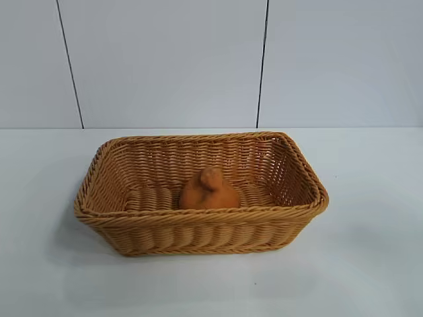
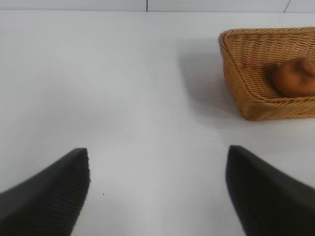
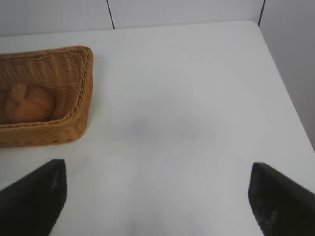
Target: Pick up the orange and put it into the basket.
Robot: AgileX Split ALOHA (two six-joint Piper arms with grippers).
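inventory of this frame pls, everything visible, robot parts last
Tan rectangular woven wicker basket: 1, golden-tan, middle of the table.
Dull brownish-orange knobby orange: 1, inside the basket, on its floor near the front wall.
White table: 1, white, under everything.
Pale panelled wall: 1, light grey with dark seams, behind the table.
Left gripper: 1, black, open and empty, over bare table to one side of the basket.
Right gripper: 1, black, open wide and empty, over bare table on the basket's other side.

Just a plain white table, smooth and matte, backed by a pale grey panelled wall with two thin dark seams running top to bottom
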